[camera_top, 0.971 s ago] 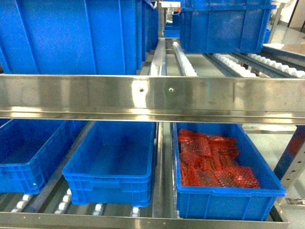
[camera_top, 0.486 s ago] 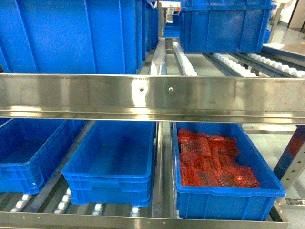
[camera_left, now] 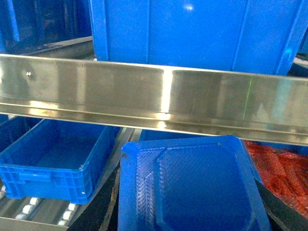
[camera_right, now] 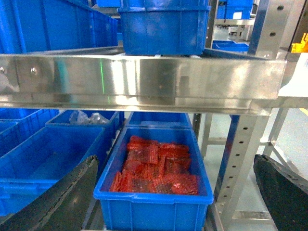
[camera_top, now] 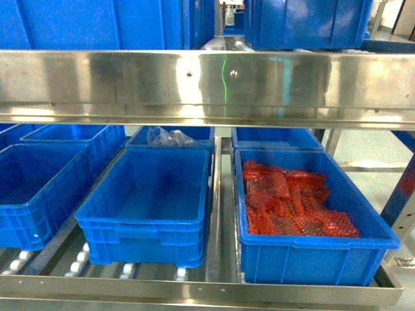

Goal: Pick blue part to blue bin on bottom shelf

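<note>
The blue part point(camera_left: 192, 187), a flat blue moulded piece with cut corners, fills the bottom of the left wrist view. My left gripper point(camera_left: 190, 214) is shut on it, dark fingers point(camera_left: 98, 207) showing at its sides. Below and to its left, the empty blue bin point(camera_left: 53, 159) sits on the bottom shelf. In the head view this blue bin point(camera_top: 146, 194) stands mid-shelf behind the shiny front rail point(camera_top: 194, 288); neither gripper appears there. My right gripper point(camera_right: 178, 192) is open and holds nothing, hanging in front of the crate of red bags.
A twin blue crate with red bubble-wrap bags point(camera_top: 292, 207) stands right of the bin, another blue crate point(camera_top: 32, 188) to its left, more crates behind. The upper shelf's steel rail point(camera_top: 207, 87) runs across overhead. A perforated upright point(camera_right: 243, 144) stands at the right.
The head view has dropped lower: the upper rail now sits higher in view, and more of the bottom shelf, its rear crates and front rail show.
</note>
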Motion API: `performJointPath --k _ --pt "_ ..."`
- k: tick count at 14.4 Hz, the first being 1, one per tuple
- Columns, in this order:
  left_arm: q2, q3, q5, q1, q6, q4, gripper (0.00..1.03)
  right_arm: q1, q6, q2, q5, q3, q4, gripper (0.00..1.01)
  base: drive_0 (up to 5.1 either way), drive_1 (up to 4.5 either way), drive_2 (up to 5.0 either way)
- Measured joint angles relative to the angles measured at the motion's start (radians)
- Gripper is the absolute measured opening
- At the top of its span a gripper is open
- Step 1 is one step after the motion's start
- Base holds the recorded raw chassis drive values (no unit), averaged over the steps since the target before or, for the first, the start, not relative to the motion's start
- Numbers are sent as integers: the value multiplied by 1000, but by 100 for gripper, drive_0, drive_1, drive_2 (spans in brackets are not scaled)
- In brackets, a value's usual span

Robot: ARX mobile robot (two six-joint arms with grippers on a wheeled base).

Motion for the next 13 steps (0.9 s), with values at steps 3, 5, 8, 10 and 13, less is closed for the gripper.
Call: performJointPath --k 3,5,8,10,13 --pt "0 0 0 0 0 -1 44 0 1 0 1 0 -2 98 0 0 0" --pt "0 0 0 0 0 -2 44 0 2 0 0 0 -3 98 0 0 0" --pt "0 0 0 0 0 0 43 0 -1 0 0 0 -1 98 0 0 0" --pt "0 0 0 0 0 -1 43 0 -1 0 0 0 -2 98 0 0 0" --pt "0 0 0 0 0 -2 43 0 0 0 0 0 -2 98 0 0 0"
